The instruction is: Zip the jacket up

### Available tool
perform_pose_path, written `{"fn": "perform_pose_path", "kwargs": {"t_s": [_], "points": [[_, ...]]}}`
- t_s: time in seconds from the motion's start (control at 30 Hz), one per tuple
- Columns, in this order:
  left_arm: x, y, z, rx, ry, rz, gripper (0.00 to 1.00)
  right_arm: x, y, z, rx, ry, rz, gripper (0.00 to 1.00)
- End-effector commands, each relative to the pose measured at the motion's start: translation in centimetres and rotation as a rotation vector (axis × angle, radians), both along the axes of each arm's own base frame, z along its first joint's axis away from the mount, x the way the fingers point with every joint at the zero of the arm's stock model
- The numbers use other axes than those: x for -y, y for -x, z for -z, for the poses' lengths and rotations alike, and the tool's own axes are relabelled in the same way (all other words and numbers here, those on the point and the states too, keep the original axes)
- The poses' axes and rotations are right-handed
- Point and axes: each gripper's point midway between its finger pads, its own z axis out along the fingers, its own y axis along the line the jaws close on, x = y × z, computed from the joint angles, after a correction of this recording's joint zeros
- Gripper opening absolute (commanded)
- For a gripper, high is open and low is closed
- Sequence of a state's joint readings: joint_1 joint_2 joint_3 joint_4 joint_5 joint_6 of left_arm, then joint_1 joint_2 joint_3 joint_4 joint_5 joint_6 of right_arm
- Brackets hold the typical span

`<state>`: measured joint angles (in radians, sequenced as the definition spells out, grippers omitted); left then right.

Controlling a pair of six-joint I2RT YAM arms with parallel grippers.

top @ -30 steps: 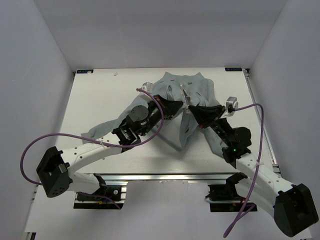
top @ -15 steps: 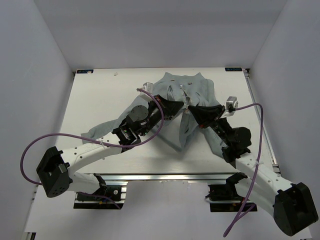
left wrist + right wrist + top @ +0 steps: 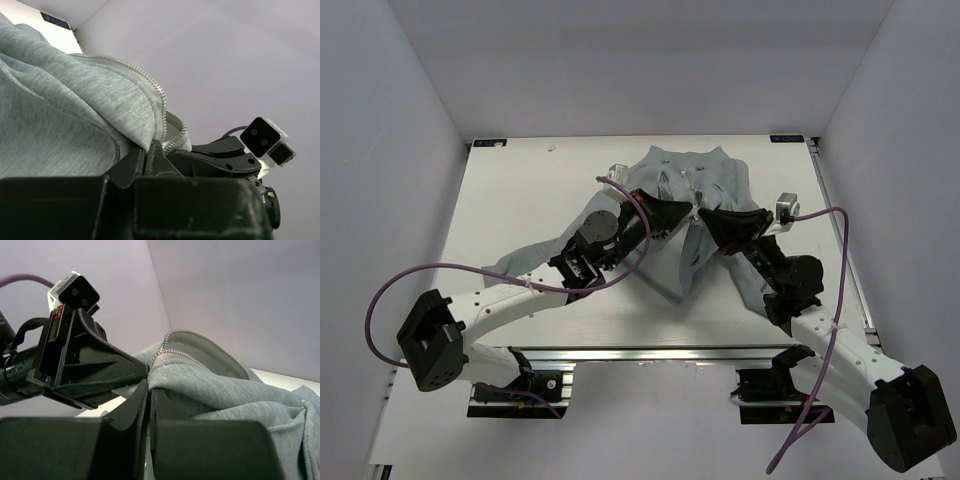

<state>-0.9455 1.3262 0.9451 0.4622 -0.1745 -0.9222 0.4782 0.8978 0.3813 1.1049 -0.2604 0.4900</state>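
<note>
- The white worktop is sitting inside a booth, with plain pale walls closing it in on three sides.
- The jacket is lying spread on the far middle of the worktop, one sleeve trailing toward the near left.
- The left pincer is clamping together on the jacket's zipper edge.
- The right pincer is pinching the other front edge, just beside the left one.
- A metal rail is running along the worktop's near edge.
</note>
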Motion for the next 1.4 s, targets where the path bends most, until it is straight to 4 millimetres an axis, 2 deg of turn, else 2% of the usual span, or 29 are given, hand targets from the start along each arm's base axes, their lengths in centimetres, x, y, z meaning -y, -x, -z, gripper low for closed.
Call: {"fn": "perform_pose_path", "kwargs": {"t_s": [0.0, 0.17, 0.4, 0.5, 0.77, 1.13, 1.37], "points": [[0.8, 1.3, -1.8, 0.026, 0.057, 0.063, 0.00, 1.3, 1.5, -4.6, 0.147, -0.093, 0.029, 0.00], [0.3, 1.0, -1.4, 0.020, 0.050, 0.038, 0.00, 1.4, 1.8, -4.5, 0.140, -0.093, 0.025, 0.00], [-0.5, 1.3, -1.9, 0.039, 0.058, 0.019, 0.00, 1.2, 1.4, -4.8, 0.109, -0.078, 0.024, 0.00], [-0.4, 1.5, -2.1, 0.047, 0.060, 0.028, 0.00, 1.3, 0.5, -4.3, 0.053, -0.081, 0.046, 0.00], [-0.1, 2.0, -1.9, 0.045, 0.067, 0.041, 0.00, 1.7, 0.3, -4.5, 0.038, -0.147, 0.048, 0.00], [-0.2, 2.0, -1.9, 0.064, 0.055, 0.028, 0.00, 2.0, -0.6, -3.9, 0.004, -0.111, 0.098, 0.00], [0.6, 2.2, -2.3, 0.091, 0.030, 0.060, 0.00, 0.5, -0.4, -4.1, 0.028, -0.035, 0.039, 0.00]]}}
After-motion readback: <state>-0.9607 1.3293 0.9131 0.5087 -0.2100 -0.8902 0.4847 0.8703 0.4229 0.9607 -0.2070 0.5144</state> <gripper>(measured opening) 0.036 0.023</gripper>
